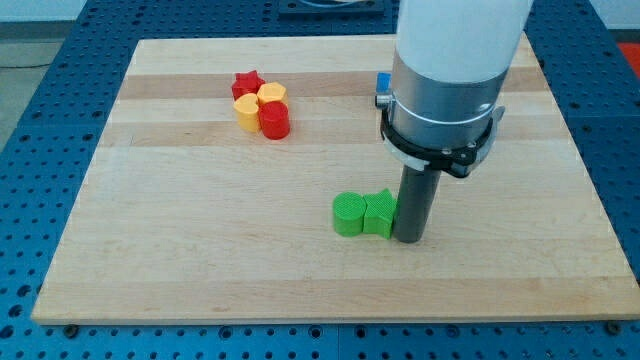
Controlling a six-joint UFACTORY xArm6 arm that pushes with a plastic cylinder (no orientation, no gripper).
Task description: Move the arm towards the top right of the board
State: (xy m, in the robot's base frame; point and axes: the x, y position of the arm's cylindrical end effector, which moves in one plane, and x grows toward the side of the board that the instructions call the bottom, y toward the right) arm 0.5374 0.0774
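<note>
My tip [408,238] rests on the wooden board [200,250], right of centre toward the view's bottom. It touches the right side of a green star-shaped block [379,213]. A green round block [349,214] sits against that block's left side. At the view's upper left of centre lies a tight cluster: a red star [246,83], a yellow heart-like block [272,94], a yellow hexagonal block [247,113] and a red cylinder [275,120]. A blue block [382,88] shows partly behind the arm's body; its shape is hidden.
The arm's white and grey body [450,70] covers the board's upper right area. The board lies on a blue perforated table [40,120], which shows on all sides.
</note>
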